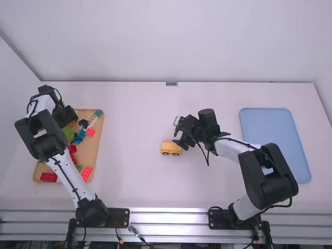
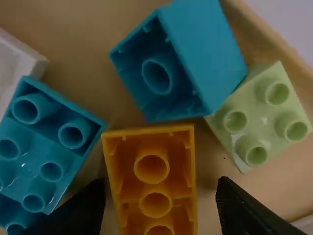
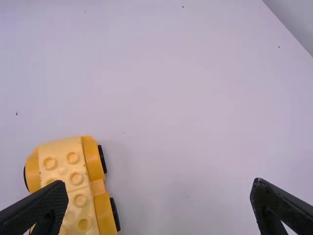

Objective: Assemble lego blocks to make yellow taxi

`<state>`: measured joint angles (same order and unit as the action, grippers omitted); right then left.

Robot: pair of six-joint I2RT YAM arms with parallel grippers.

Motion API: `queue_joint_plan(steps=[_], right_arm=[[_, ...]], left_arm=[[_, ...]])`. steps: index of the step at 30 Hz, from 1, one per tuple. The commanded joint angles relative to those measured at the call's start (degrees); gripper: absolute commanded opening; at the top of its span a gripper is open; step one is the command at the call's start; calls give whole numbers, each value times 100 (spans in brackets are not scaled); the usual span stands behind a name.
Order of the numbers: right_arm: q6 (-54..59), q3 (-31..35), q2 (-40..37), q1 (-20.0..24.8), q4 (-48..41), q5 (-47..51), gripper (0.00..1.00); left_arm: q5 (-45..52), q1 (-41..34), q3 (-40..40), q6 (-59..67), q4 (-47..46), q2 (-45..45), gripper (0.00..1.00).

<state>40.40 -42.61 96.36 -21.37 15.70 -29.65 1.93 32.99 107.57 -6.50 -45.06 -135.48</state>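
One wheeled yellow base (image 1: pixel 171 148) on desk (image 1: pixel 135 181), studs bare; taxi's upper body seemingly left to build. Left claw (image 2: pixel 161 188) at wooden tray (image 1: pixel 96 155), fingers apart, upturned orange block (image 2: pixel 156 204) between: likely next piece. Teal block (image 2: pixel 215 54) just beside, may crowd grip. Right claw (image 3: pixel 159 188) near base, fingers apart. Blue tray (image 1: pixel 275 140) far right.
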Motion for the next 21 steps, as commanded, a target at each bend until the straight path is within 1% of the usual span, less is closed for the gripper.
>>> queue_joint_plan(steps=[1,3,5,6,7,14,16,17,21], right_arm=[[-74,26,-42,4,-7,-28,99],[-74,26,-39,4,-7,-31,99],[-79,26,-39,2,-11,-31,99],[-76,26,-39,2,-11,-31,99],[-79,26,-39,4,-11,-28,99],[-76,26,-39,4,-9,-26,99],[-79,26,-39,2,-9,-28,99],[-79,26,-39,4,-11,-26,99],[-76,26,-39,4,-26,-28,99]], left_arm=[[-4,-15,-111,-55,-20,-42,57],[-4,-9,-107,-57,15,-42,54],[-2,-9,-109,-57,11,-42,48],[0,-11,-109,-57,11,-42,47],[-4,-11,-109,-57,11,-42,45],[0,-20,-107,-59,-42,-37,43],[-2,-44,-109,-57,-61,-37,41],[0,-48,-109,-59,-72,-37,37],[17,-20,-109,-57,-79,-37,33]])
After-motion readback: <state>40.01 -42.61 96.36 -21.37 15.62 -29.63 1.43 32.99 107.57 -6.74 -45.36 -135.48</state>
